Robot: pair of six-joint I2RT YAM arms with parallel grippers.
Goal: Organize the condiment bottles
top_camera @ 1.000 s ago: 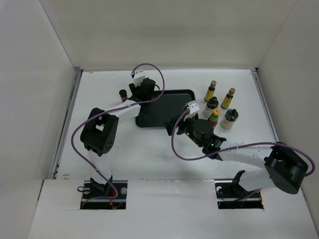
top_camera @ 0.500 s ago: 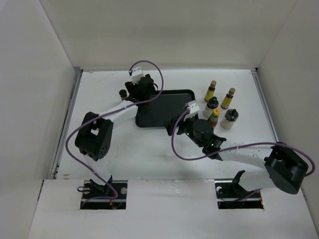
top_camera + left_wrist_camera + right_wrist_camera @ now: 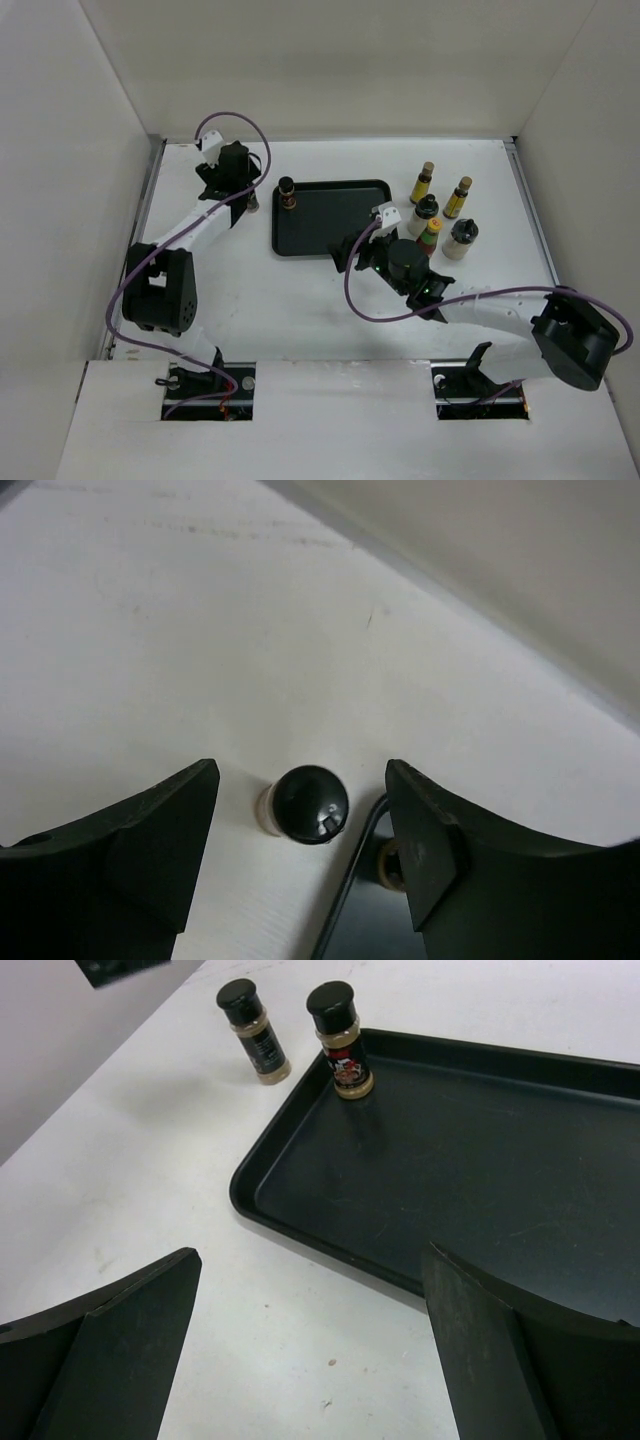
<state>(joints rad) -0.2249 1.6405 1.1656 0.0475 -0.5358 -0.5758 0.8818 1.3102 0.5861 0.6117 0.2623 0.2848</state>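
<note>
Inside the tray [image 3: 330,212], seemingly one jar [image 3: 287,190]; left fingers [image 3: 130,865] and right fingers [image 3: 110,1350] open.

**Tray mostly open, right side crowded**

Most of the black tray [image 3: 480,1190] lies bare; a corner jar [image 3: 340,1040] blocks its far-left end; a second jar [image 3: 252,1028] stands just outside that edge on the table [image 3: 250,300]; five bottles [image 3: 462,238] crowd closely right of the tray.
</note>
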